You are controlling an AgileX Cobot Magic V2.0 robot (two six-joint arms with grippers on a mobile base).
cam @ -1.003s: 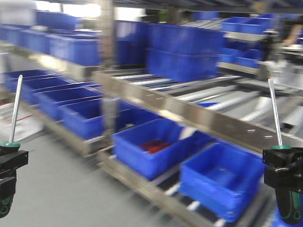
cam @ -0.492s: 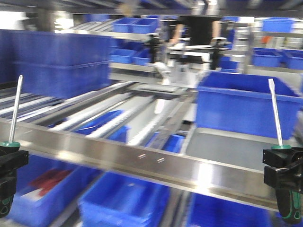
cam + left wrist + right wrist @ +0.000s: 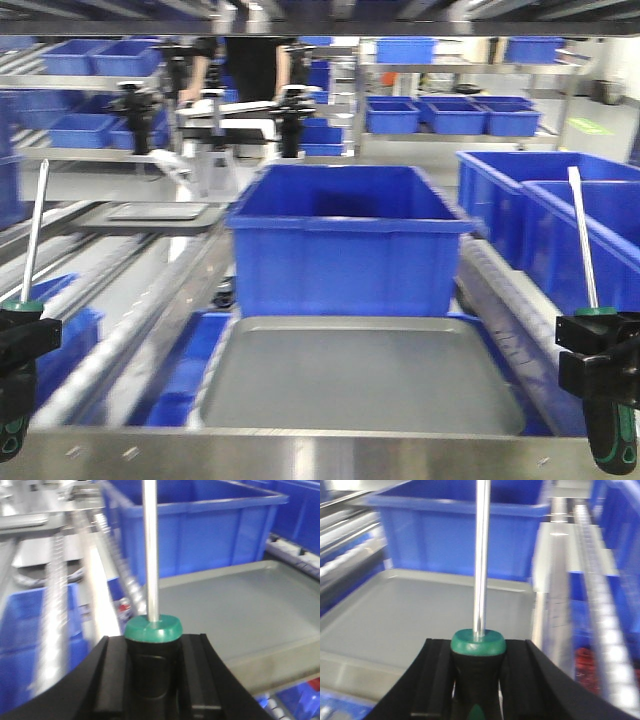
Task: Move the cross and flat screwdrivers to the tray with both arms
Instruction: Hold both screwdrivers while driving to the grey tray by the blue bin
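Each arm holds one screwdriver upright, shaft pointing up. My left gripper (image 3: 18, 345) is shut on the black handle of one screwdriver (image 3: 35, 235), whose green collar (image 3: 152, 628) sits just above the jaws. My right gripper (image 3: 600, 360) is shut on the other screwdriver (image 3: 582, 240), its green collar (image 3: 478, 642) likewise just above the jaws. Which one is cross or flat cannot be told. The grey metal tray (image 3: 360, 385) lies low in the middle, between the two grippers; it shows to the right of the shaft in the left wrist view (image 3: 240, 615) and to the left in the right wrist view (image 3: 395, 615).
A deep blue bin (image 3: 345, 240) stands just behind the tray. More blue bins (image 3: 540, 210) line the right side. Roller rails (image 3: 120, 300) run along the left. A steel shelf edge (image 3: 300, 455) crosses the front. White-and-black arms (image 3: 240, 115) stand far back.
The whole scene has swept sideways across the front view: the racks of bins slid away and the grey tray and blue bin came into the centre. Both grippers kept their screwdrivers.
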